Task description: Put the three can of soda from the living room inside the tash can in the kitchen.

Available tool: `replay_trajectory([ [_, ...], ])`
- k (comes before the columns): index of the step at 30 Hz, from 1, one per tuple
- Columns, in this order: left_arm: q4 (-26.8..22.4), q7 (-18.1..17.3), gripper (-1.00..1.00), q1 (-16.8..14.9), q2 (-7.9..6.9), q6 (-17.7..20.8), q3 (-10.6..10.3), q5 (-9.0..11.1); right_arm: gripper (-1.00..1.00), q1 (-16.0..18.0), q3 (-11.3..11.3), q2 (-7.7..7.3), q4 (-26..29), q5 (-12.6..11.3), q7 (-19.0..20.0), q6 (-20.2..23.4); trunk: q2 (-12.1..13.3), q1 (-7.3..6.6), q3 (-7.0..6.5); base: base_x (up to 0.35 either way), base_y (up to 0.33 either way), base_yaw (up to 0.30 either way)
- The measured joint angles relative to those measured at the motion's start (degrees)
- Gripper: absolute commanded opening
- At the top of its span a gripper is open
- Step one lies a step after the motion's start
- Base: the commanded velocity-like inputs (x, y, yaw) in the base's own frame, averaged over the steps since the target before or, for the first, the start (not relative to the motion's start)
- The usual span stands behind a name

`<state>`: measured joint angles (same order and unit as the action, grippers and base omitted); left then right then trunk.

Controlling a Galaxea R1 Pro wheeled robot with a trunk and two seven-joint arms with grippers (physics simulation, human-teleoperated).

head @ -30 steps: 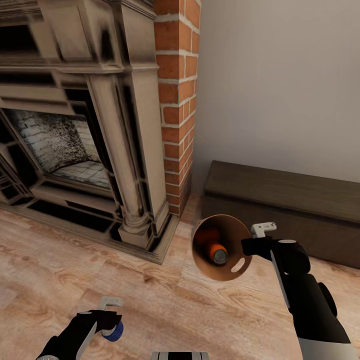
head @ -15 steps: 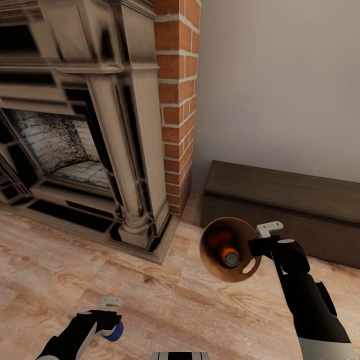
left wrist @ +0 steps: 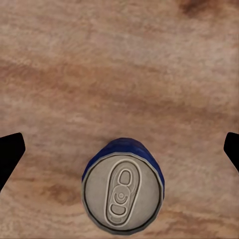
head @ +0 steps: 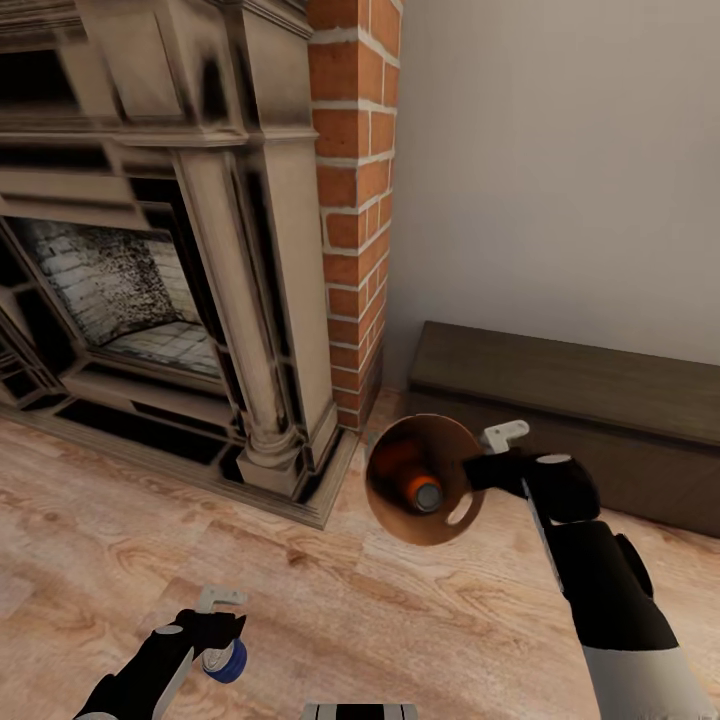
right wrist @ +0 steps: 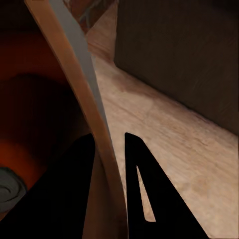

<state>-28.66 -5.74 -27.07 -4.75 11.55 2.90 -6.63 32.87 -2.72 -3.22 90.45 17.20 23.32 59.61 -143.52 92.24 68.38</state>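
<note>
**Q:** Working left to right, what is the status of each end effector?

**A:** Low at the left of the head view, the left gripper (head: 222,628) is open over a blue cylindrical soda can with a silver pull-tab top (head: 226,661). The left wrist view shows that can (left wrist: 123,191) end-on above the light wood plank floor (left wrist: 119,64), with dark fingertips (left wrist: 10,154) at either edge of the picture. The pads do not press on the can wall there; the head view shows no grasp. To the right, the right gripper (head: 497,452) is pinched on the rim of a tapered round grey metal bin with a brown-orange inside (head: 395,500), held off the floor and tipped so its mouth faces the camera. In the right wrist view the two fingers (right wrist: 142,199) straddle the thin wall (right wrist: 82,84).

**Q:** Where are the other cans?

**A:** One orange soda can with a silver top (head: 418,487) lies inside the bin. A second orange shape behind it may be the third can; this cannot be confirmed.

**Q:** Which step is in hand, and what follows?

**A:** Judged from the brick fireplace (head: 350,200) and dark low bench (head: 570,400), the robot is in the living room, loading cans. The next move calls for closing the left gripper on the blue can and lifting it over the bin mouth, with the bin turned upright enough to retain its contents, then releasing.
</note>
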Motion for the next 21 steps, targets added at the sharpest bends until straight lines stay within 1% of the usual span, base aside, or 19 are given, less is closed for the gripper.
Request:
replay_trajectory([
  [1, 0.02, 0.01, 1.00, -0.01, 0.01, -0.02, 0.00, -0.02, -1.00, 0.30, -0.16, 0.04, 0.35, -4.18, 0.24, 0.39, 0.00, -0.01, 0.00, 0.000, 0.000, 0.000],
  [2, 0.03, 0.02, 1.00, -0.01, 0.01, -0.04, -0.01, -0.03, -1.00, 0.73, -0.24, 0.06, 0.48, -6.88, 0.36, 0.39, -0.01, -0.01, -0.01, 0.000, 0.000, 0.000],
  [3, 0.03, 0.02, 1.00, -0.02, 0.01, -0.04, -0.01, -0.04, -1.00, 1.07, -0.26, 0.07, 0.48, -7.08, 0.49, 0.39, -0.01, -0.01, -0.01, 0.000, 0.000, 0.000],
  [4, 0.02, 0.02, 1.00, -0.01, 0.01, -0.04, 0.00, -0.04, -1.00, 1.22, -0.23, 0.05, 0.46, -5.27, 0.31, 0.39, -0.01, -0.01, 0.00, 0.000, 0.000, 0.000],
  [6, 0.00, 0.04, 1.00, 0.00, 0.00, -0.02, 0.00, -0.04, -1.00, 1.80, -0.09, -0.02, 0.41, 0.34, -0.15, -0.09, 0.00, 0.00, 0.00, 0.000, 0.000, 0.000],
  [7, -0.01, 0.03, 1.00, 0.01, 0.00, -0.02, 0.00, -0.04, -1.00, 2.27, -0.07, -0.05, 0.15, 2.01, -0.13, -0.28, 0.00, 0.00, 0.00, 0.000, 0.000, 0.000],
  [8, -0.01, 0.05, 1.00, 0.01, 0.00, -0.02, -0.01, -0.04, -1.00, 2.50, -0.07, -0.07, 0.25, 2.17, -0.14, -0.25, 0.00, 0.00, 0.00, 0.000, 0.000, 0.000],
  [9, -0.01, 0.07, 1.00, 0.01, 0.00, -0.02, -0.01, -0.04, -1.00, 2.96, -0.08, -0.09, 0.13, 0.85, -0.06, -0.15, 0.00, 0.00, 0.00, 0.000, 0.000, 0.000],
  [11, 0.01, 0.10, 1.00, 0.00, 0.01, -0.03, -0.01, -0.05, -1.00, 3.89, -0.20, -0.10, 0.42, -3.04, 0.25, 0.39, -0.01, -0.01, -0.01, 0.000, 0.000, 0.000],
  [12, 0.02, 0.10, 1.00, -0.01, 0.01, -0.04, -0.01, -0.05, -1.00, 4.08, -0.22, -0.10, 0.46, -3.99, 0.36, 0.39, -0.01, -0.01, 0.00, 0.000, 0.000, 0.000],
  [13, 0.02, 0.11, 1.00, -0.01, 0.01, -0.04, -0.01, -0.05, -1.00, 4.43, -0.23, -0.10, 0.42, -3.88, 0.39, 0.39, 0.00, -0.01, 0.00, 0.000, 0.000, 0.000],
  [16, 0.00, 0.11, 1.00, 0.00, 0.00, -0.02, -0.01, -0.01, -1.00, 5.51, -0.12, 0.02, 0.13, -0.38, 0.23, 0.04, 0.00, 0.00, 0.00, 0.000, 0.000, 0.000],
  [17, 0.00, 0.11, 1.00, 0.00, 0.00, -0.02, -0.01, 0.00, -1.00, 5.72, -0.10, 0.08, 0.42, 0.13, 0.14, -0.07, 0.00, 0.00, 0.00, 0.000, 0.000, 0.000],
  [18, 0.00, 0.11, 1.00, 0.00, 0.01, -0.03, -0.02, 0.02, -1.00, 6.16, -0.11, 0.24, 0.41, -0.08, 0.19, -0.03, 0.00, 0.00, 0.00, 0.000, 0.000, 0.000],
  [21, 0.01, 0.12, 1.00, 0.00, 0.01, -0.03, -0.02, 0.03, -1.00, 7.46, -0.23, 0.65, 0.51, -2.93, 0.43, 0.39, -0.01, -0.01, 0.00, 0.000, 0.000, 0.000],
])
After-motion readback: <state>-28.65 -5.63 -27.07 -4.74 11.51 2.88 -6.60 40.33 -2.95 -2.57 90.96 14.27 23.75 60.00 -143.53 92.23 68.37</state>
